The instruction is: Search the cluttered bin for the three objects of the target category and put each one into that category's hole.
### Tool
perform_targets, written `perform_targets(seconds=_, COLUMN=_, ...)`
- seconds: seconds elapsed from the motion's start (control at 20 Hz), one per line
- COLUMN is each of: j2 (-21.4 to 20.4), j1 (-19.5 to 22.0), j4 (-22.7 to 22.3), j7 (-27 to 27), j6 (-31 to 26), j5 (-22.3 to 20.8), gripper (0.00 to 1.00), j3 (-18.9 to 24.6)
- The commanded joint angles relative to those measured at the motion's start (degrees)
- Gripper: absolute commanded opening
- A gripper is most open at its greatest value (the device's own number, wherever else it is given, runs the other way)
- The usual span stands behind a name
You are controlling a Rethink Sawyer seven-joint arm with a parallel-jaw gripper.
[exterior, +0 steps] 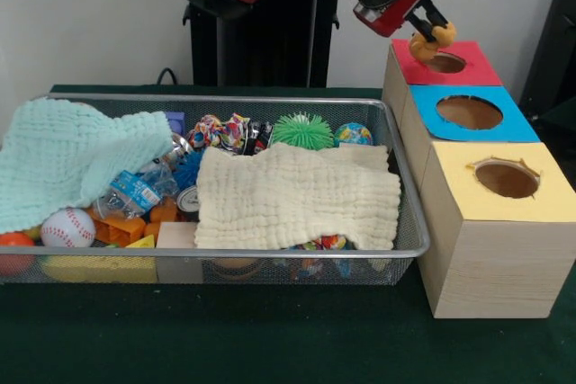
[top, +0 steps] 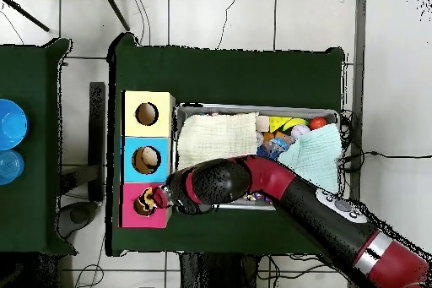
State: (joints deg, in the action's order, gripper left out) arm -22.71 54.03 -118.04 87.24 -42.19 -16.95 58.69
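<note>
My gripper (exterior: pixel 433 30) hangs just above the red-faced box and is shut on a small orange-yellow object (exterior: pixel 427 44). The object is held above the far-left edge of the round hole (exterior: pixel 446 63) in the red card face. In the overhead view the gripper (top: pixel 160 198) is over the same hole (top: pixel 143 205), which it partly covers. The wire-mesh bin (exterior: pixel 225 98) stands left of the boxes and is full of clutter; it also shows in the overhead view (top: pixel 253 106).
A blue-faced hole (exterior: pixel 469 112) and a yellow-faced hole (exterior: pixel 507 179) lie in line with the red one. In the bin are a mint cloth (exterior: pixel 72 155), a cream cloth (exterior: pixel 297 195), a baseball (exterior: pixel 67 227) and a green spiky ball (exterior: pixel 302 130).
</note>
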Motion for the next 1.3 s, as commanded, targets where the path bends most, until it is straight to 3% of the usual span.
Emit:
perform_targets(seconds=0.05, j2=3.10, j1=-0.70, j4=-1.91, j7=-2.89, j6=-1.34, j5=-2.42, gripper=0.00, j3=-2.09)
perform_targets(seconds=0.45, j2=5.02, j1=-0.93, j4=-1.94, j7=-3.41, j6=1.49, j5=-6.04, gripper=0.00, j3=-3.92)
perform_targets(seconds=1.3, j2=7.15, j1=0.94, j4=-2.21, j7=-2.24, j6=10.24, j5=-10.59, gripper=0.00, j3=-0.93)
